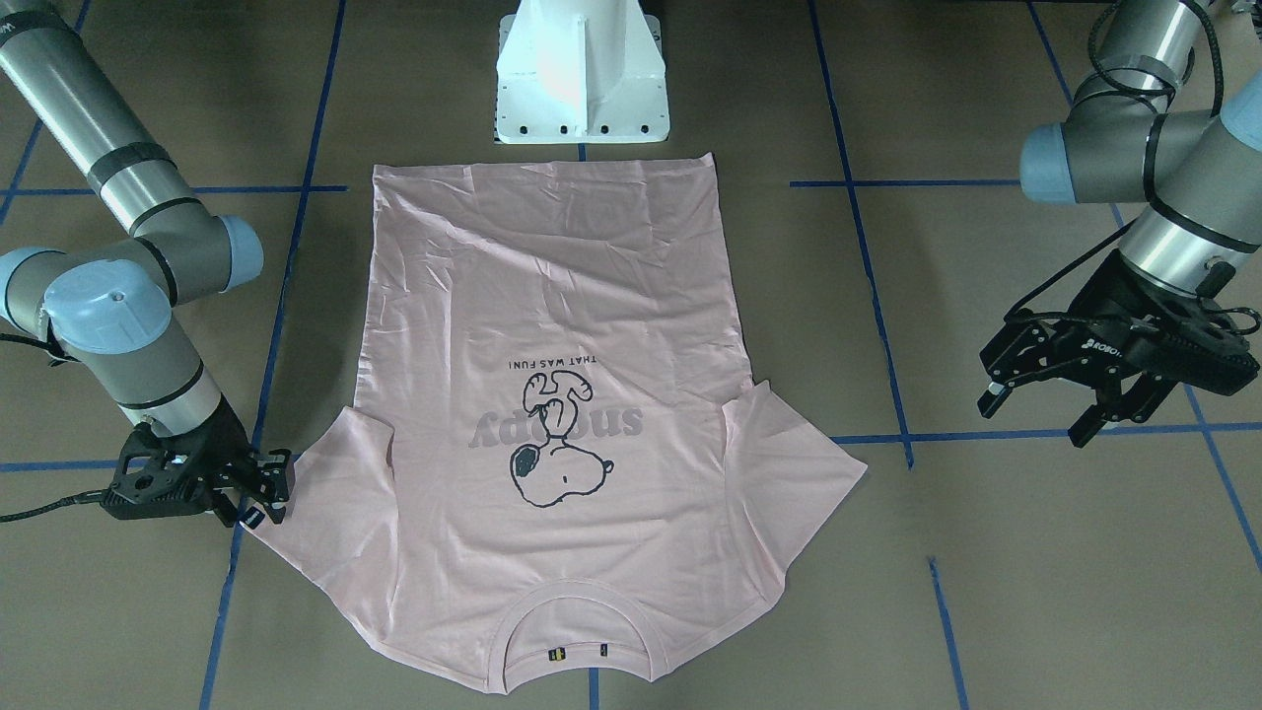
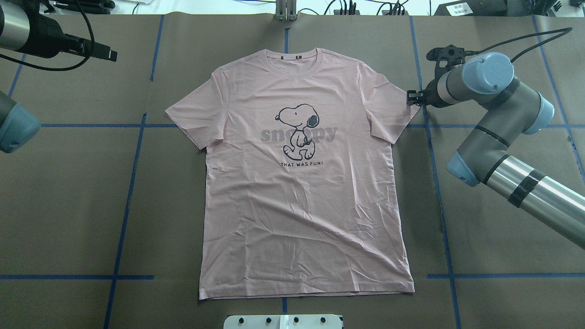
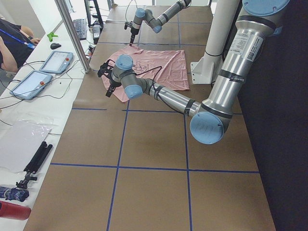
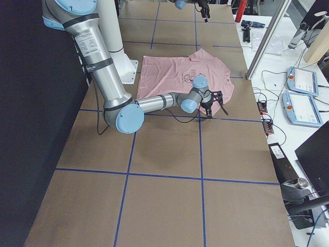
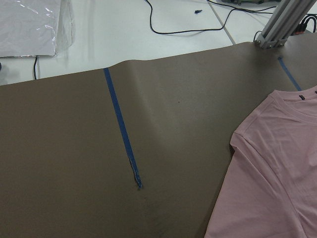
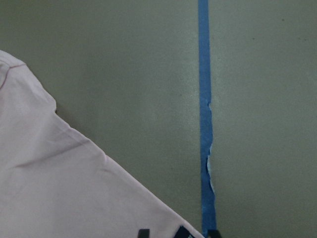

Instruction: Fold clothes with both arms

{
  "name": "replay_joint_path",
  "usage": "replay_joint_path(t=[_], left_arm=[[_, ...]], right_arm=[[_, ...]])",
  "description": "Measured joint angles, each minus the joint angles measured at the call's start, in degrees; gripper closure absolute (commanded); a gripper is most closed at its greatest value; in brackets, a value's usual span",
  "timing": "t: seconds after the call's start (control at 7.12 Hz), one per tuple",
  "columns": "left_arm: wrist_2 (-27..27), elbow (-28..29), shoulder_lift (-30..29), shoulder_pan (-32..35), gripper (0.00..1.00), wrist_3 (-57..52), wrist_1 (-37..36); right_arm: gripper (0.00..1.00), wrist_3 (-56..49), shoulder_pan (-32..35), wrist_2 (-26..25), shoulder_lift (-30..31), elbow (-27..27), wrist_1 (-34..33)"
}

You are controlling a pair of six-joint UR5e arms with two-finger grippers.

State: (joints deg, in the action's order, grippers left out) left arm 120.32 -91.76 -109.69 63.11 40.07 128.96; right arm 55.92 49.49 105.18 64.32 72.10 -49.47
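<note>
Jaws of the right gripper (image 1: 268,498) stand spread at the outer corner of one sleeve (image 1: 320,493) of the pale pink T-shirt (image 1: 552,296). In the right wrist view we see its two dark fingertips (image 6: 143,233) low over the sleeve's edge with cloth between them, gripping nothing; we cannot tell whether they touch the fabric. The left gripper (image 1: 1035,419) is also spread and holds nothing. It hangs above the brown paper-covered table (image 1: 986,592), well apart from the shirt's other sleeve (image 1: 799,473).

We find the T-shirt lying flat and face up in the middle of the table, lightly creased. Its hem is just beside the white pedestal (image 1: 582,79) and its ribbed collar (image 1: 577,602) is on the side away from the robot. The black-and-white cartoon dog print (image 1: 557,449) sits on the chest over grey lettering. Blue tape (image 6: 204,99) lines cross the table, one running just beside the sleeve corner under the right gripper.
</note>
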Motion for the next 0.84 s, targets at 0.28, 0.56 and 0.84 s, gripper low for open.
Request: replay_joint_path(t=[0.28, 0.56, 0.84], left_arm=[[0.0, -0.05, 0.06, 0.0, 0.0, -0.09, 0.06], [0.0, -0.35, 0.09, 0.0, 0.0, -0.1, 0.07], [0.0, -0.39, 0.09, 0.0, 0.0, -0.06, 0.07]], right_arm=[[1.0, 0.82, 0.0, -0.04, -0.25, -0.19, -0.05], [1.0, 2.96, 0.0, -0.12, -1.26, 0.35, -0.8], [1.0, 4.47, -0.22, -1.52, -3.72, 3.77, -7.88]])
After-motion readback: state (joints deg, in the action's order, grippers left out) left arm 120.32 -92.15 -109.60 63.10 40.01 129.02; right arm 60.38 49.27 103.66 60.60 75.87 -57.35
